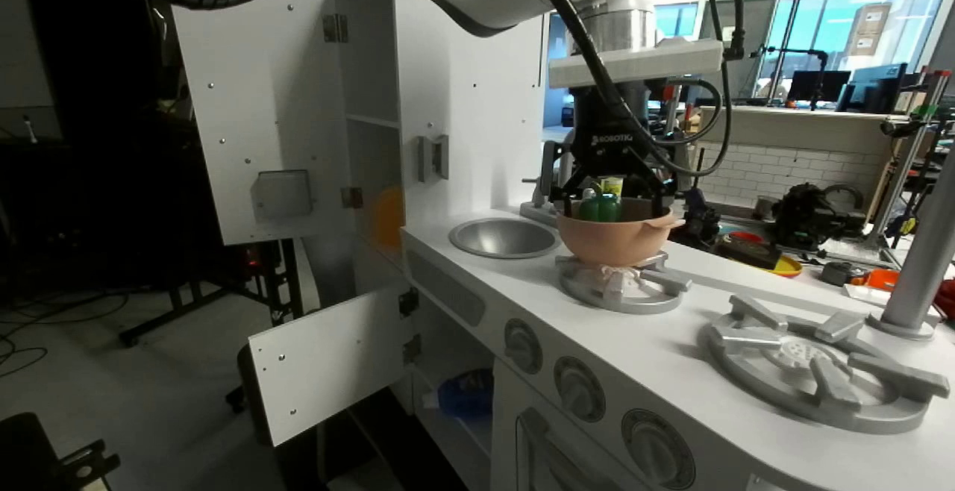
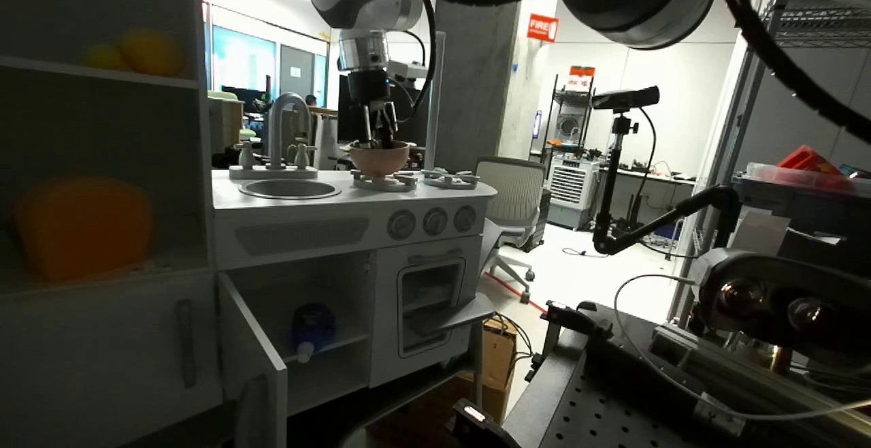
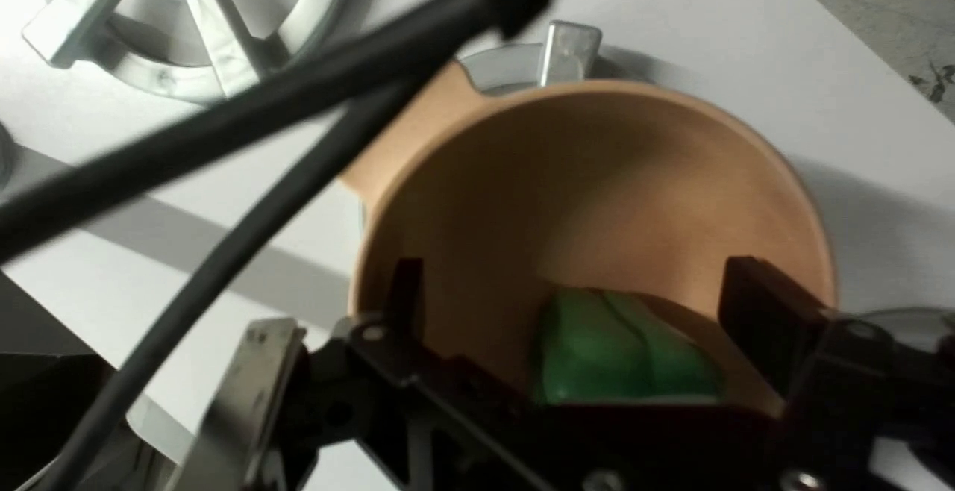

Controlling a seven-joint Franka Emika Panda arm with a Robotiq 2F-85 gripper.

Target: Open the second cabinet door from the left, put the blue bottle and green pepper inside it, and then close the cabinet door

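Green pepper [image 3: 619,349], inside bowl rim [image 3: 597,86], claw [image 3: 574,282] spread wide

Downward wrist view, all share bowl [image 3: 597,207]

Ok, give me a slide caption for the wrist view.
The open gripper at the mouth of a tan bowl, with the green pepper inside and a grey burner at upper left.
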